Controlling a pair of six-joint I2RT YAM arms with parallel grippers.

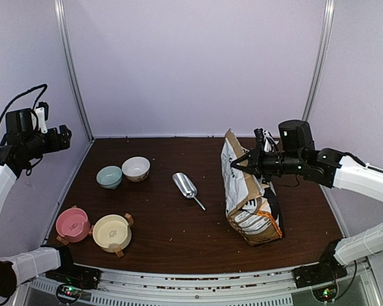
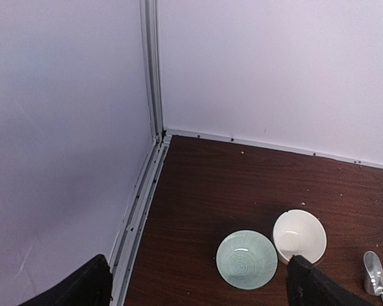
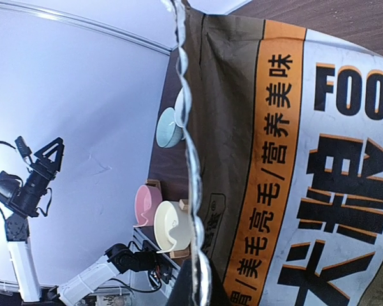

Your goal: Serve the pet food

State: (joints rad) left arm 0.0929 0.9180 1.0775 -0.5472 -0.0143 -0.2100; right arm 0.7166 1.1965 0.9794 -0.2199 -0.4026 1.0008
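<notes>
- While the dark bench (image 1: 179, 239) carries several things, the largest is the printed foil bag (image 1: 252, 204), which stands upright right of centre.
- On the bag's crimped top edge, the right fingers (image 1: 244, 160) are pinched fully together, gripping the foil.
- High over the bench's left edge, the left fingers (image 1: 66, 138) are spread wide and hold nothing, well apart from the bag.
- At the left, the cream bowl (image 1: 112, 233) and pink bowl (image 1: 73, 224) sit near. The teal bowl (image 1: 109, 176) and white bowl (image 1: 136, 168) sit just beside each other, farther back.
- Between the bowls and the bag lies the metal scoop (image 1: 186, 186).
- The pet food is in the printed bag. The right fingers hold that bag by its top edge, and the left fingers are well away from it.
</notes>
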